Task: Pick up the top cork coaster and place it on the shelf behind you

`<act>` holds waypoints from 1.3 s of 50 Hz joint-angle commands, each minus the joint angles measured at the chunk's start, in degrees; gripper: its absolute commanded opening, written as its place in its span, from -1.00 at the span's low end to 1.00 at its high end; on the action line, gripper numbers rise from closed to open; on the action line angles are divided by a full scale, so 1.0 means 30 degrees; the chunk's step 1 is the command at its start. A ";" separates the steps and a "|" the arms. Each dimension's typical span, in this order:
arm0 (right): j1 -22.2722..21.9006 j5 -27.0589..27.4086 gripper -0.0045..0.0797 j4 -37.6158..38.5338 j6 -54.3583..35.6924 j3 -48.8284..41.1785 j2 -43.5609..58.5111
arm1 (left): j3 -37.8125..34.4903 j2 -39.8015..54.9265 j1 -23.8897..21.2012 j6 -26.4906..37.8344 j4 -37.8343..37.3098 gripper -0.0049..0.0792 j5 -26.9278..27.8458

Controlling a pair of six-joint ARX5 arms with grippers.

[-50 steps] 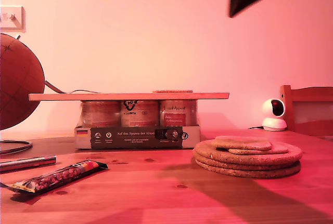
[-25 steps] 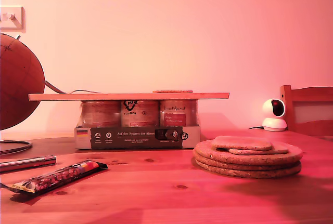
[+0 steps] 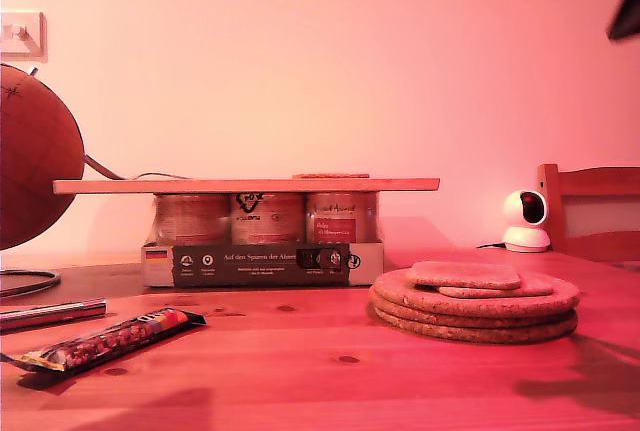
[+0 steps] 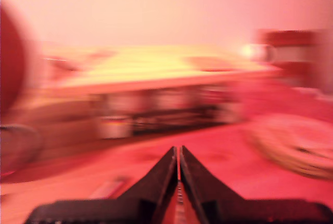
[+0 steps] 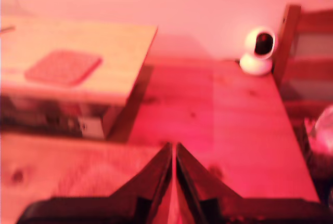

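small speckled cork coaster [image 3: 466,274] sits untouched atop round cork mats [image 3: 475,308]; light wooden shelf [image 3: 246,185] at ten o'clock; both claws clenched, empty.

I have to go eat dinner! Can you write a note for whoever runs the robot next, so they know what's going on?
My first hand: shut, holding nothing.
My second hand: shut, holding nothing.
Things: one small cork coaster lies flat on the shelf. Two other small cork squares sit on the round cork mats.
Done: the coaster looks placed on the shelf.
Left: probably nothing but parking the arms.
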 commanded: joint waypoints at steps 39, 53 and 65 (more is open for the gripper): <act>0.0342 0.2637 -0.92 -0.3257 0.2149 -0.3621 -0.9755 | -0.1319 -0.0073 0.2630 -0.0080 0.2463 -0.94 0.0379; 0.0619 0.3381 -0.92 -0.4044 0.2834 -0.5122 -1.1715 | -0.1319 -0.0073 0.2630 -0.0073 0.1887 -0.94 0.0379; 0.1566 0.0430 -0.92 -0.4014 0.2157 -0.6142 -1.1912 | -0.1319 -0.0073 0.2630 -0.0073 0.0168 -0.94 0.0372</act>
